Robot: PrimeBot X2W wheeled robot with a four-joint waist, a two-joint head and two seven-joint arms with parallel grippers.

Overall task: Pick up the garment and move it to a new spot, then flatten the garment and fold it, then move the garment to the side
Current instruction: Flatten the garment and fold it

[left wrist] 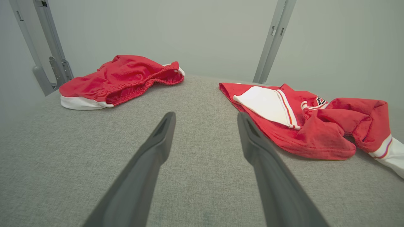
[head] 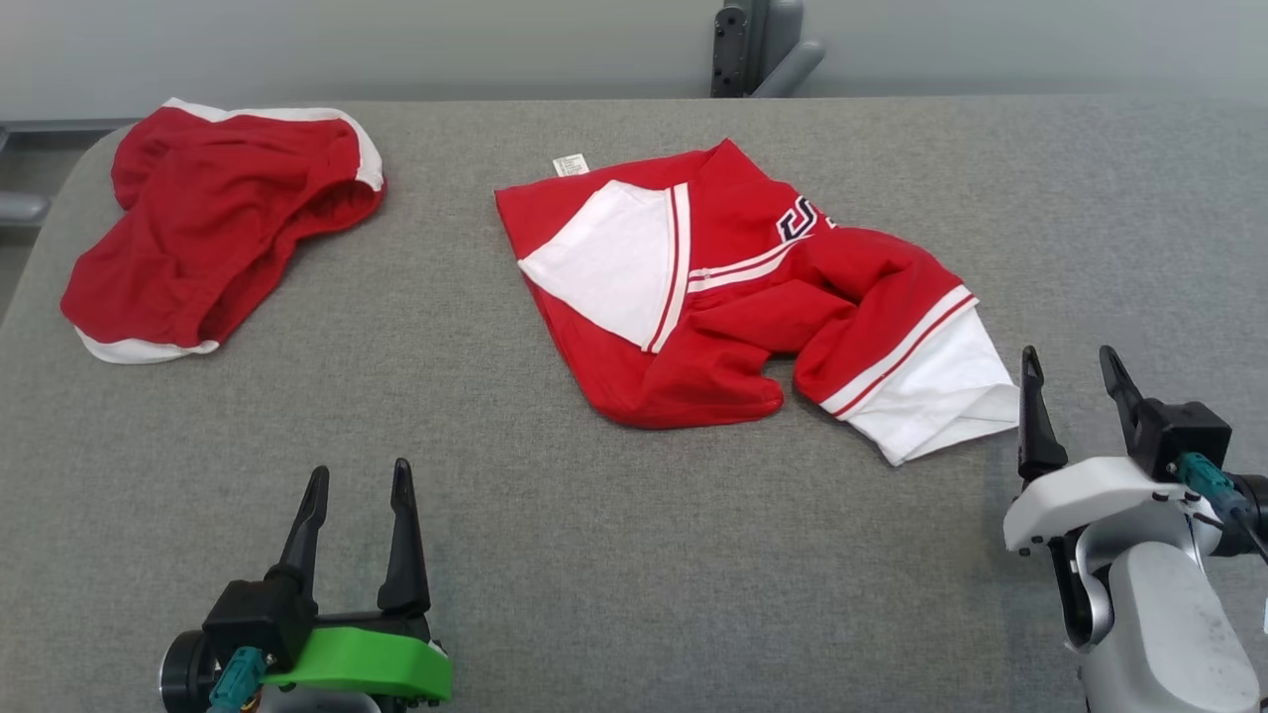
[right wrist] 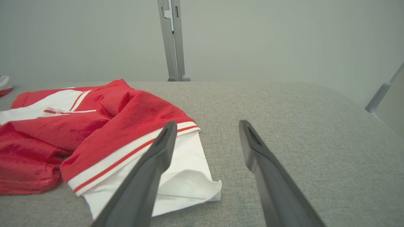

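Note:
The garment (head: 733, 297), a red and white jersey with dark lettering, lies crumpled on the grey padded table (head: 634, 574) just right of centre, a white sleeve end pointing toward the right arm. It also appears in the left wrist view as the garment (left wrist: 315, 126) at the right, and in the right wrist view as the garment (right wrist: 94, 132) at the left. My left gripper (head: 359, 470) is open near the front edge, well left of the jersey; the same gripper (left wrist: 205, 116) has bare table between its fingers. My right gripper (head: 1069, 354) is open just right of the white sleeve; the same gripper (right wrist: 207, 123) holds nothing.
Red shorts (head: 218, 228) with white trim lie bunched at the table's far left corner, seen too as shorts (left wrist: 123, 78). A grey metal post (head: 758, 45) stands behind the far edge. Bare grey surface stretches along the front and at the right.

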